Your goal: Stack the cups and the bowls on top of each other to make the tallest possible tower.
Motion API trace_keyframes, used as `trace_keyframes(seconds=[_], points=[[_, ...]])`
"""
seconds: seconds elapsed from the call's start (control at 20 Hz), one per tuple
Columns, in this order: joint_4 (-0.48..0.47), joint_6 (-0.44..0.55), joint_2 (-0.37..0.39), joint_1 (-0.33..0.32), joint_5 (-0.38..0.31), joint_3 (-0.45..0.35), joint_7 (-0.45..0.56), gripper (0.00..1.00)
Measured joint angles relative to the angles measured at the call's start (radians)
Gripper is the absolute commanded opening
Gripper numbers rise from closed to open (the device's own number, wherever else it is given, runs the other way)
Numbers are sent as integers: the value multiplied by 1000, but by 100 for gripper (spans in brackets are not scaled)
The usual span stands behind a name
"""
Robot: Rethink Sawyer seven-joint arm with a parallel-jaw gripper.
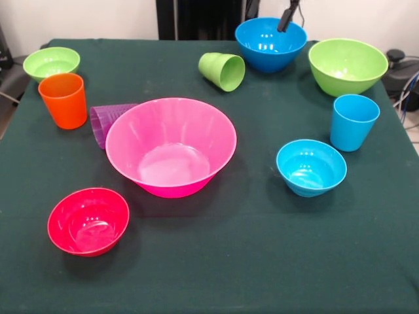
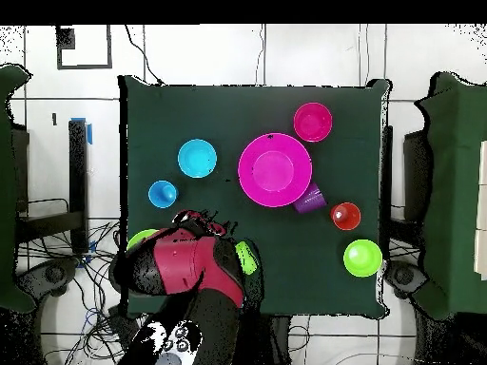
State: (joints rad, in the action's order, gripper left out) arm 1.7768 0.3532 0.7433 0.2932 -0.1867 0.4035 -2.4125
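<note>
Scattered across the dark green tablecloth: glossy plastic bowls and ribbed plastic tumblers, none yet stacked. At centre, the very large pink plastic bowl, upright and empty, likely base of the tower. Beside it, tipped over, the purple tumbler; farther back, also on its side, the light green tumbler. Upright: orange tumbler, light blue tumbler. Above the medium blue bowl, only the tip of the dark gripper; open or closed, impossible to tell. Probably light, stiff, slippery; best taken by the rim.
</note>
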Motion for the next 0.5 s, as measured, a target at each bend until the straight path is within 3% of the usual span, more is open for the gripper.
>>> trace_keyframes(seconds=[0.3,0.5], points=[[-2,5,28,-3,-63,-9,0,100],[-18,26,34,-6,-65,-33,0,100]])
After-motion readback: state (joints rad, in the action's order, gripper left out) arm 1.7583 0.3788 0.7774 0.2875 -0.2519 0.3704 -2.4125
